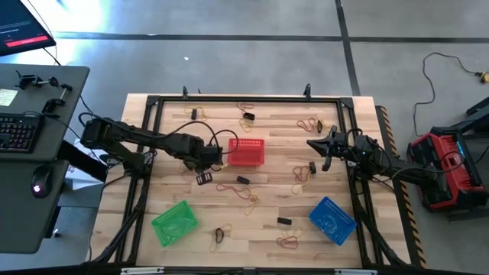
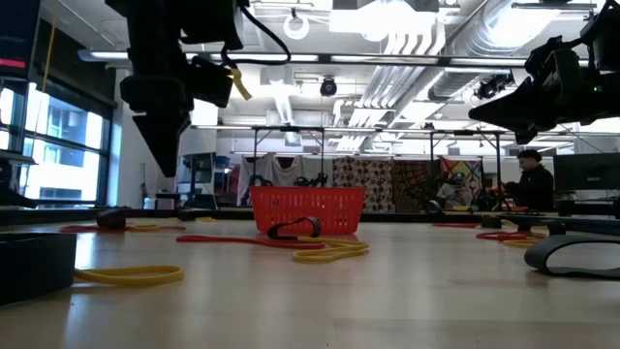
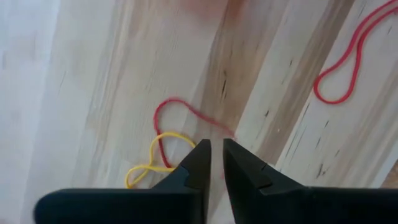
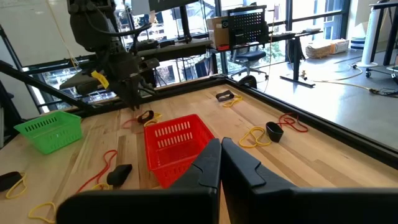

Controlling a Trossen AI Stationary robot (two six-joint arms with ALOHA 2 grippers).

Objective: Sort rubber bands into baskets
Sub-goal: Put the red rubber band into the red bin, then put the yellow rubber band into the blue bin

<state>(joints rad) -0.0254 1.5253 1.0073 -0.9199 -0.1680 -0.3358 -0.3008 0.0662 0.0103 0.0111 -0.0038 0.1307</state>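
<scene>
left gripper [image 3: 216,163] fingers slightly apart over red and yellow rubber bands [image 3: 163,148] mid-frame, right gripper [image 4: 221,163] closed empty, red basket [image 1: 246,151] centre

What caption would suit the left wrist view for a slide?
Left hand, fingers slightly apart, above a red rubber band and a yellow rubber band on the wooden table.

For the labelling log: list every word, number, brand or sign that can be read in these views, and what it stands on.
No text can be read in any view.
Screen at the edge of the high view: lines of writing, too small to read.
Yellow note on the desk: too small to read.
Keyboard: key markings too small to read.
Baskets, rubber bands and table: no labels visible.
</scene>
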